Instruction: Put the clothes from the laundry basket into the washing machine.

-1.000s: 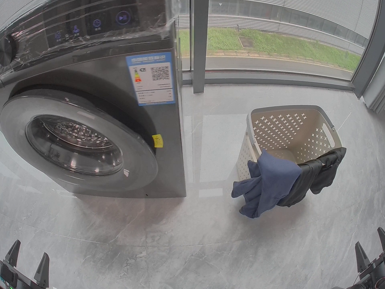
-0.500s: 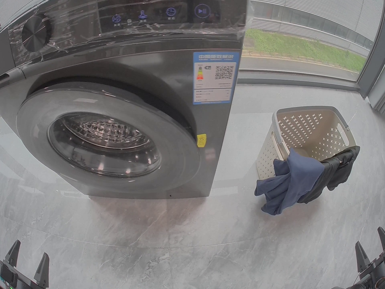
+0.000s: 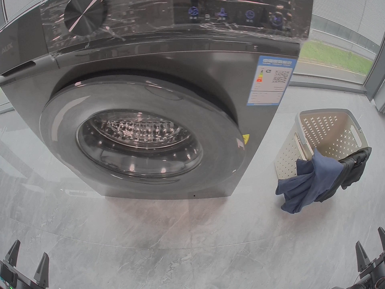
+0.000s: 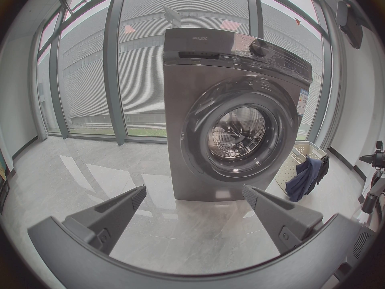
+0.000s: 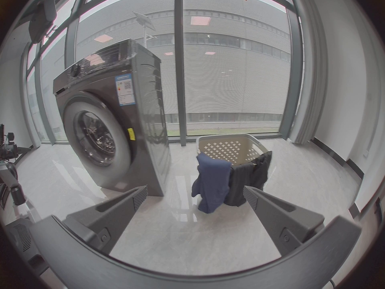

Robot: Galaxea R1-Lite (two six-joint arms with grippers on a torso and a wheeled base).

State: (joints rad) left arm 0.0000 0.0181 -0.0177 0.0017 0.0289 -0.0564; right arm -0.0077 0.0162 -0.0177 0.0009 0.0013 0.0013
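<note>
At the near edge of the head view, the left pincer sits at 7 o'clock and the right pincer at 5 — both spread, empty. At 3 o'clock a blue garment and a black garment drape over the rim of the laundry basket. They look soft, light and limp, probably best pinched at a bunched fold. Farther, at 11 o'clock, stands the washing machine, door shut. The camera has swung toward it since earlier; the things kept their places.
</note>
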